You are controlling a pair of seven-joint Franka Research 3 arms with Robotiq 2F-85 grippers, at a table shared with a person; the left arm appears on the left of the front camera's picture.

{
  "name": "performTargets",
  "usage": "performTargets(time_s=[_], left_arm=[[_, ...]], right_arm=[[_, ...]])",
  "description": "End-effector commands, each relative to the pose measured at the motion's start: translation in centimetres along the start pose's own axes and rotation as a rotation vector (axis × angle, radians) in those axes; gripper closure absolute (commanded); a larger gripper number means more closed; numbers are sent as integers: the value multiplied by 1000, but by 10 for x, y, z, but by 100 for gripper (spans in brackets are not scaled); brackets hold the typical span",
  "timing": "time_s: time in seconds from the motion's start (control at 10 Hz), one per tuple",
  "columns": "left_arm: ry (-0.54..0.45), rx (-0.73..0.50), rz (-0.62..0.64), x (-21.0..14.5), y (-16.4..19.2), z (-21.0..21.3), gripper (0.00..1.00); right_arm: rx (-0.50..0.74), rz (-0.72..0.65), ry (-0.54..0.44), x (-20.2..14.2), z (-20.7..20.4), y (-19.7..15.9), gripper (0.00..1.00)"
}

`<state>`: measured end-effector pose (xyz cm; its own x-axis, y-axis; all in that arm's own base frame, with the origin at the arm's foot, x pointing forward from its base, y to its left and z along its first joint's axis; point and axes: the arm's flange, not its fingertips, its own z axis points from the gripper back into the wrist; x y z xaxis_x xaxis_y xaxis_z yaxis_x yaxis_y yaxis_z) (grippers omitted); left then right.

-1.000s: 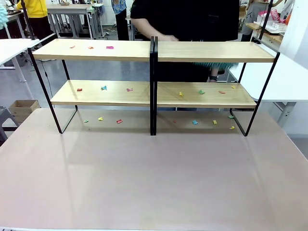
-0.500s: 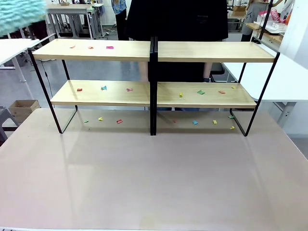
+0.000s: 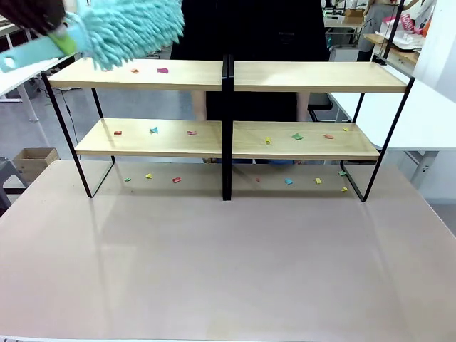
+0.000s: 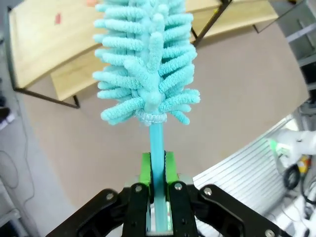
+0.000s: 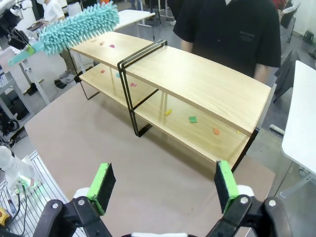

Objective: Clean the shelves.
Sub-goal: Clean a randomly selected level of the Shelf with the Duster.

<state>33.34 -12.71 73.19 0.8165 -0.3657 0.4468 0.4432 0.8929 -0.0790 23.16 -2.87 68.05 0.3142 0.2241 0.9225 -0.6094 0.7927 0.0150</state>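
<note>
The shelves (image 3: 228, 75) stand across the far half of the table, light wood boards on a black frame. Small coloured scraps (image 3: 162, 70) lie on the left top board, on both lower boards and on the table under the rack. My left gripper (image 3: 63, 37) is shut on the handle of a fluffy teal duster (image 3: 128, 28), whose head hovers over the left end of the top board. In the left wrist view the green pads (image 4: 145, 168) clamp the handle below the duster head (image 4: 148, 64). High above the table's near side, my right gripper (image 5: 164, 182) hangs open with nothing in it.
A person in a black shirt (image 3: 249, 28) stands right behind the rack's middle. White tables (image 3: 427, 114) flank the rack at both sides. A cardboard box (image 3: 32, 160) sits on the floor at left. The near half of the beige table (image 3: 228, 271) is bare.
The duster has swung in from the upper left to above the left top board. The person has drawn a hand off the top board and shifted slightly left.
</note>
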Motion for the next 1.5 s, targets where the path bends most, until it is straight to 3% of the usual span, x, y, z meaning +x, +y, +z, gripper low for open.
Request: performTargets(time_s=[0.0,0.2,0.4,0.7,1.0,1.2,1.4], left_arm=[[28,58,-3,7,-9,-27,87],[68,111,-29,9,-16,-51,87],[78,157,-1,5,0,-59,87],[60,212,112,-7,40,-58,87],[50,354,326,-19,118,-47,87],[-76,395,411,-34,157,-21,87],[-191,270,350,-47,155,2,87]], right_arm=[[2,0,-2,0,-1,0,0],[2,0,-2,0,-1,0,0],[2,0,-2,0,-1,0,0],[2,0,-2,0,-1,0,0],[2,0,-2,0,-1,0,0],[2,0,-2,0,-1,0,0],[2,0,-2,0,-1,0,0]])
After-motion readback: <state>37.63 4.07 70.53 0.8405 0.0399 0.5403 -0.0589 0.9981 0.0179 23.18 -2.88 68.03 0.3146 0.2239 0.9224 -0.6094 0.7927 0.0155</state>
